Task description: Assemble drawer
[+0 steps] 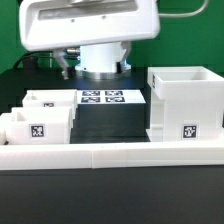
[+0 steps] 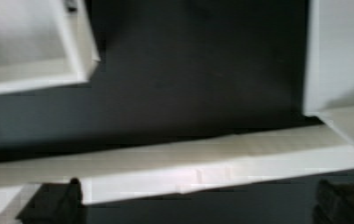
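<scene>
The drawer's large white housing (image 1: pixel 185 98), open at the top and tagged on its front, stands at the exterior view's right. Two small white open-topped trays (image 1: pixel 50 104) (image 1: pixel 33 127) with tags stand at the exterior view's left. My gripper (image 2: pixel 200 196) is open and empty. Its dark fingertips (image 2: pixel 53 200) stand wide apart, with nothing between them. In the wrist view a tray (image 2: pixel 28 55) and the housing (image 2: pixel 343 55) show on either side of the dark table. The arm's white body (image 1: pixel 95 30) hangs above the front of the table.
The marker board (image 1: pixel 102 98) lies flat between the trays and the housing. A long low white border wall (image 1: pixel 110 156) runs along the front and crosses the wrist view (image 2: pixel 174 166) just beyond my fingertips. Dark table (image 2: pixel 200 80) lies between the parts.
</scene>
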